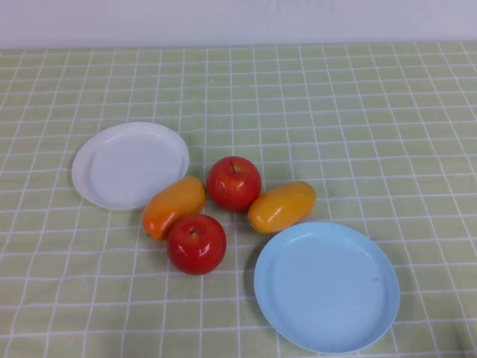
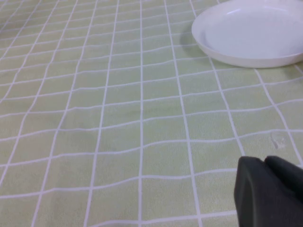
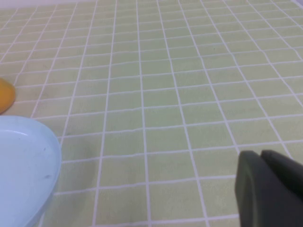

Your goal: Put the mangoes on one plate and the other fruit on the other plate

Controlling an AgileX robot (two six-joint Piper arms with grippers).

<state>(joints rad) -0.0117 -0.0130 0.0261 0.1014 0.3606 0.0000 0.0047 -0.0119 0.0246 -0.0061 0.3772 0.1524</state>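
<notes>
- The bench [image 1: 387,112] is covered by a light green cloth with a white grid.
- The smaller round white plate with a raised rim [image 1: 130,165] is located on the left of the bench; nothing is carried on it.
- The larger round light blue plate with a raised rim [image 1: 326,286] is located near the front right; nothing is carried on it.
- Four fruits are grouped on the cloth between the two plates.
- One glossy orange-yellow elongated mango [image 1: 174,206] lies tilted just beside the white plate's rim.
- The second orange-yellow mango [image 1: 281,206] lies just beside the far rim of the blue plate.
- One round glossy red apple [image 1: 233,183] is seated between the two mangoes, close to both.
- The second red apple [image 1: 196,244] is seated nearer the front, against the first mango.
- The left tool [image 2: 270,194] is seen only as a dark part in the left wrist view, above bare cloth, with the white plate beyond it; it is shut and empty.
- The right tool [image 3: 270,189] is seen likewise in the right wrist view, near the blue plate; it is shut and empty.
</notes>
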